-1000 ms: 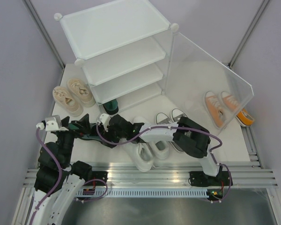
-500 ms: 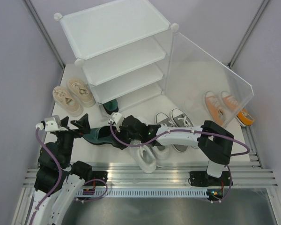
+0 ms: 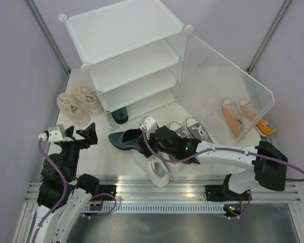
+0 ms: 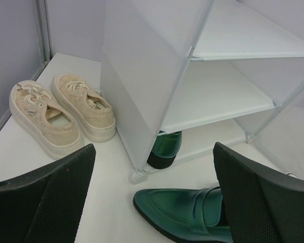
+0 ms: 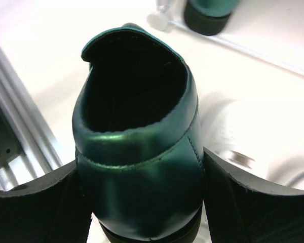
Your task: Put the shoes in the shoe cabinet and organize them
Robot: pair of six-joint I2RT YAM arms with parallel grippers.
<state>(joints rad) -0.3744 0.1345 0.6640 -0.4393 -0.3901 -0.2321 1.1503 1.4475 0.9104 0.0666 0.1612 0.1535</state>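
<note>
right gripper (image 5: 144,202) clamped (left gripper (image 4: 152,200) wide)

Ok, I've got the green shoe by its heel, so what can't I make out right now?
Other green shoe: top view, under the cabinet shelves; left wrist view shows only its heel.
White shoes: top view, largely covered by the right arm.
Held green shoe: right wrist view, heel, clamped in the right gripper, hides the toe; no view shows under its sole.
Orange shoes: top view, hazy behind the door.
</note>
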